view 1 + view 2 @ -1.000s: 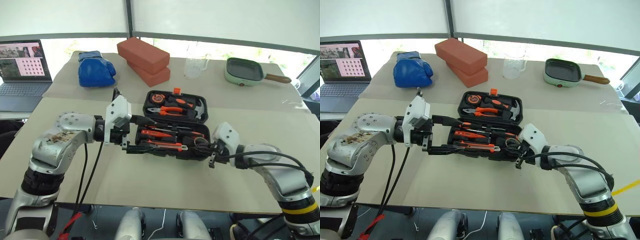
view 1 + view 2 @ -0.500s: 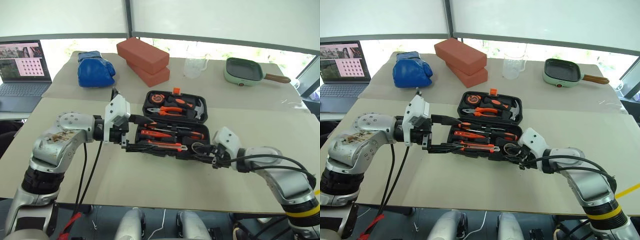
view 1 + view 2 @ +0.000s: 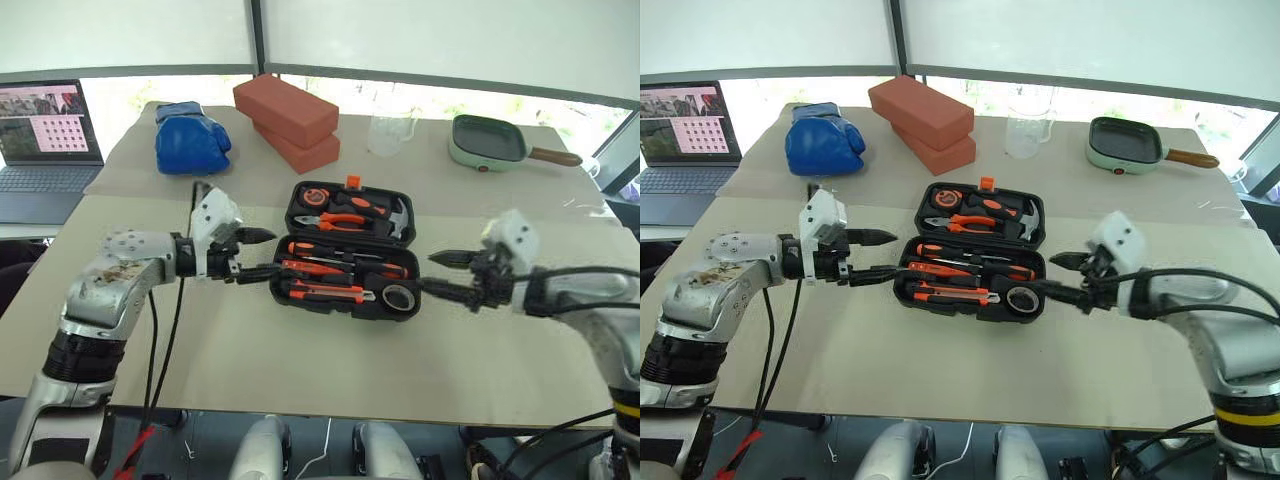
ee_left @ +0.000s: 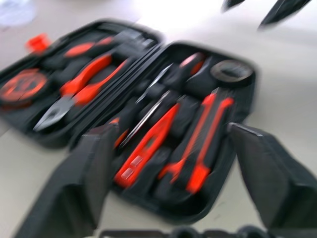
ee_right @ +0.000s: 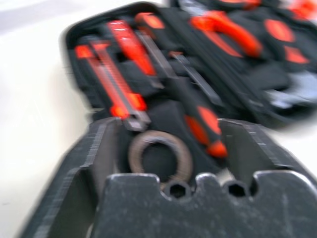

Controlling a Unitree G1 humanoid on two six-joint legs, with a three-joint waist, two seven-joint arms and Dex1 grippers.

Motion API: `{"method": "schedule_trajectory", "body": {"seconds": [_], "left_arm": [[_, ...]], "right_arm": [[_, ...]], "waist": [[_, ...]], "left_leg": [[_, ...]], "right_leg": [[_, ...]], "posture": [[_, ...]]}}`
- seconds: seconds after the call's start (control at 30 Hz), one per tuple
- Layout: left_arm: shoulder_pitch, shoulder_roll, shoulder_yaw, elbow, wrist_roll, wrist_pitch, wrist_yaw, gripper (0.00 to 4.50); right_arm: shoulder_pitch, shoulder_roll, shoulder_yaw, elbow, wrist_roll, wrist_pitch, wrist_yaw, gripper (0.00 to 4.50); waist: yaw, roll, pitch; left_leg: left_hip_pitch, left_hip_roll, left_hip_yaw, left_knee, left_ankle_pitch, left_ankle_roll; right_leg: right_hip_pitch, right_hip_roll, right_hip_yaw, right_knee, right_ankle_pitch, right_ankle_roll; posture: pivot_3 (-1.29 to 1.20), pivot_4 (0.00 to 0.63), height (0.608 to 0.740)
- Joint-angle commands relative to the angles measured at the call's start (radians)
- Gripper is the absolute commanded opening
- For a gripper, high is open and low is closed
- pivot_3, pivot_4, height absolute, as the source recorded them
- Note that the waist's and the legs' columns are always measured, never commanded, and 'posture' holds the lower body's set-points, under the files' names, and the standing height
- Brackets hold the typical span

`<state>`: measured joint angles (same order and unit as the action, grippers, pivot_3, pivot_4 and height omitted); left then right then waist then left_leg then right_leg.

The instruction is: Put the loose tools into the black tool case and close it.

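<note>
A robot test lab, set up by a window

The cloth-covered surface (image 3: 300, 380) carries an odd mix of trial props: red bricks (image 3: 287, 120), a blue boxing glove (image 3: 190, 138), a clear measuring jug (image 3: 390, 132) and a green grill pan (image 3: 488, 142), while an open laptop (image 3: 45, 140) alongside shows a grid of pictures.

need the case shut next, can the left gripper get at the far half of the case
Probably yes: the left gripper hangs open beside the black tool case, and nothing lies between it and the open far half.
</note>
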<state>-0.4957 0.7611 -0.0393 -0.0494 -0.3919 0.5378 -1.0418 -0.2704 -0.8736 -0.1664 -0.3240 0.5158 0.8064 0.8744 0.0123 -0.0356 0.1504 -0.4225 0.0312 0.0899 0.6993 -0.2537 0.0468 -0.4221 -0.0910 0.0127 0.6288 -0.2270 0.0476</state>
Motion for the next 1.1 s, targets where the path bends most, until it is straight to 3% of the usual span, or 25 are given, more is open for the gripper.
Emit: {"method": "schedule_trajectory", "body": {"seconds": [0.03,0.17,0.2,0.5,0.7,1.1], "left_arm": [[0.007,0.016,0.019,0.086,0.072,-0.099,0.025,1.84],[-0.022,-0.007,0.002,0.195,0.134,-0.156,0.059,0.26],[-0.037,-0.027,-0.014,0.230,0.152,-0.176,0.066,0.03],[-0.138,-0.158,-0.107,0.391,0.252,-0.239,0.080,0.03],[-0.145,-0.184,-0.112,0.398,0.260,-0.260,0.061,0.03],[0.018,-0.144,-0.078,0.083,0.128,-0.165,-0.085,0.03]], "right_arm": [[-0.008,-0.001,-0.025,0.089,-0.034,-0.068,-0.007,1.58],[-0.018,0.011,0.032,0.211,-0.120,-0.166,-0.016,0.17],[-0.030,0.022,0.056,0.253,-0.147,-0.196,-0.018,0.00],[-0.151,0.104,0.197,0.441,-0.285,-0.328,-0.014,0.00],[-0.212,0.153,0.251,0.488,-0.341,-0.381,-0.002,0.00],[-0.115,0.123,0.255,0.289,-0.301,-0.398,0.106,0.00]], "waist": [[0.000,0.000,0.000],[0.001,0.000,0.000],[0.000,0.000,0.000],[-0.002,0.000,0.000],[-0.006,0.000,0.000],[-0.003,0.000,0.000]], "left_leg": [[0.000,0.000,0.000,0.000,0.000,0.000],[0.000,0.000,0.001,0.000,0.000,0.000],[0.000,0.000,0.001,0.000,0.000,0.000],[-0.001,-0.001,0.002,0.000,0.000,0.000],[-0.001,0.000,0.002,0.000,0.000,0.000],[-0.002,0.001,0.002,-0.003,0.000,0.000]], "right_leg": [[0.000,0.000,0.000,0.000,0.000,0.000],[0.000,0.000,0.000,0.000,0.000,0.000],[0.000,0.000,0.000,0.000,0.000,0.000],[-0.001,0.000,0.000,0.001,0.000,0.000],[-0.001,0.000,0.000,0.001,0.000,0.000],[-0.002,-0.001,0.000,0.001,0.000,0.000]], "posture": [[0.00,0.150,0.738],[0.00,0.150,0.738],[0.00,0.150,0.738],[0.00,0.150,0.738],[0.00,0.150,0.738],[0.00,0.150,0.738]]}}
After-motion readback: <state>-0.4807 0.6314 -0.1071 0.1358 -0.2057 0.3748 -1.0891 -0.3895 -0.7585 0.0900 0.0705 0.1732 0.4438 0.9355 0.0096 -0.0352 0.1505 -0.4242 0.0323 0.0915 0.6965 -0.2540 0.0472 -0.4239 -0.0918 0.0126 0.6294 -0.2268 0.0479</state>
